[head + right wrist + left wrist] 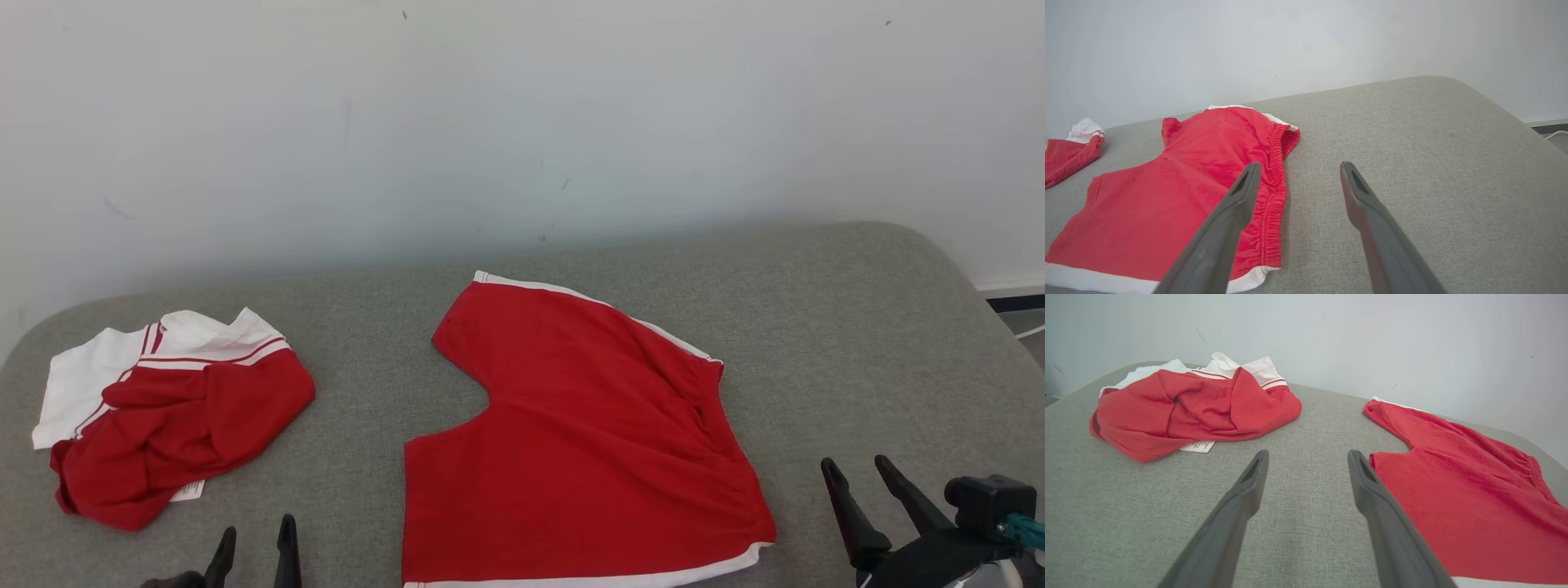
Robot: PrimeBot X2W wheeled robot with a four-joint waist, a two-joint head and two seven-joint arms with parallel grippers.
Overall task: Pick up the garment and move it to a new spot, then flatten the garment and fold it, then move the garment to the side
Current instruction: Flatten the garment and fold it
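Garment (pixel 588 433), red shorts, lies spread lower centre, seemingly laid out for folding | crumpled shirt (pixel 171 425) left, apart | left gripper (pixel 258 527) and right gripper (pixel 856 462) flank it, jaws wide, empty.

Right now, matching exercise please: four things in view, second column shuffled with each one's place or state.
1 red shorts
2 red-and-white shirt
3 left gripper
4 right gripper

A open, head view's lower right
B crumpled, on the left
C spread out, centre
D open, head view's lower left

Pairs: 1-C, 2-B, 3-D, 4-A
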